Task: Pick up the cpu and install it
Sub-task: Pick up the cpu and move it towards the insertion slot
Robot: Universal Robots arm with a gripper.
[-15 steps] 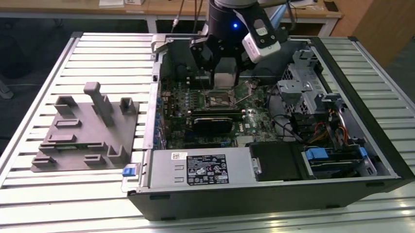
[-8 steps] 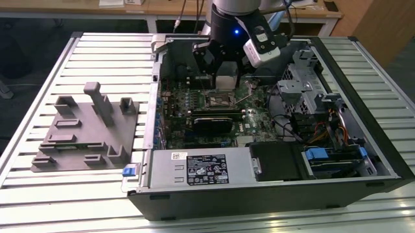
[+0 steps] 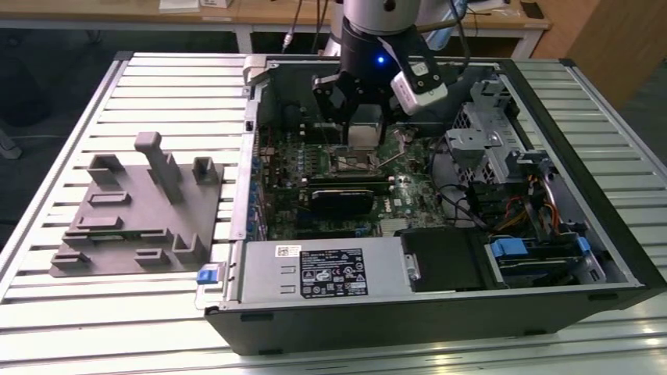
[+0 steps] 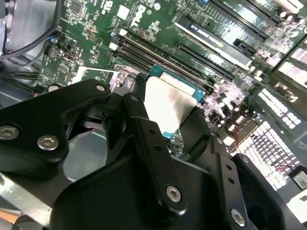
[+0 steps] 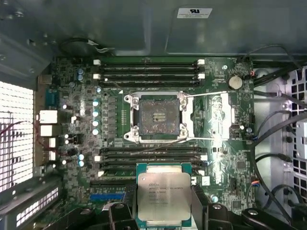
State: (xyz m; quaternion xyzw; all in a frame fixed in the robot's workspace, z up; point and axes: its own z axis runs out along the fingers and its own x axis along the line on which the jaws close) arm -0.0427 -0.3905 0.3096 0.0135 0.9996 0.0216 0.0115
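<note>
Step in hand: carry/align phase. Pick looks done, install not yet. The black two-finger gripper (image 5: 163,205) is clamped on the cpu (image 5: 163,194), a small flat square chip w/ a pale silvery-grey metal lid on a green edge. In both wrist views one black finger (image 4: 144,129) presses each of two opposite sides. The chip sits level, lid toward the first wrist view's camera.

In the exterior view the gripper hangs inside the open dark desktop case (image 3: 417,312), above the green motherboard (image 5: 230,167). The cpu is clear of the board and near the square metal-framed socket w/ a dark centre (image 5: 158,116). The socket is bare – nothing seated – and its retaining frame looks swung aside. Whether the chip is squarely over it, can't tell.

The grey plastic fixture w/ upright posts (image 3: 136,211) lies outside the case, at the exterior view's left.

Judgement: seating calls for exact centring, matching rotation to the socket's keying, a flat slow descent and min. force – contacts prob. bend easily.
</note>
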